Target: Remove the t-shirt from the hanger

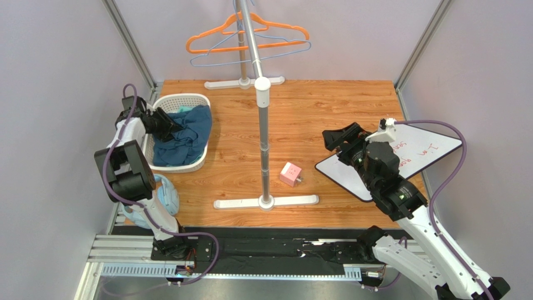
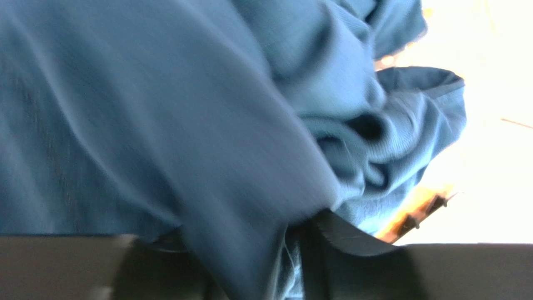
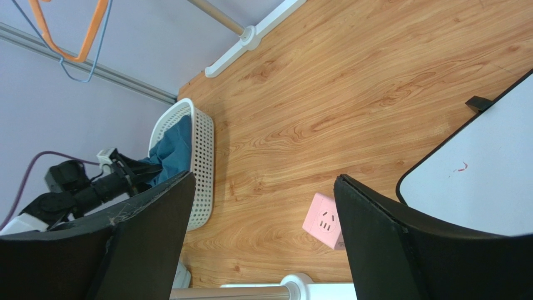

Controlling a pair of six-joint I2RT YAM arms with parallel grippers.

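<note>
The blue t-shirt (image 1: 187,140) lies bunched in the white basket (image 1: 181,98) at the left, off the hangers. An orange hanger (image 1: 250,31) and a grey-blue hanger (image 1: 263,53) hang bare on the rack's rail at the back. My left gripper (image 1: 172,127) is over the basket, down in the shirt. In the left wrist view the shirt (image 2: 187,112) fills the frame and drapes over and between the parted fingers of the gripper (image 2: 250,262). My right gripper (image 1: 338,139) is open and empty above the table's right middle; its wrist view (image 3: 263,187) shows wood and a pink socket cube between the fingers.
The rack's pole (image 1: 263,125) stands mid-table on a white foot. A pink socket cube (image 1: 290,174) lies right of it. A whiteboard (image 1: 413,156) lies at the right edge. A light blue object (image 1: 166,194) sits by the left arm's base.
</note>
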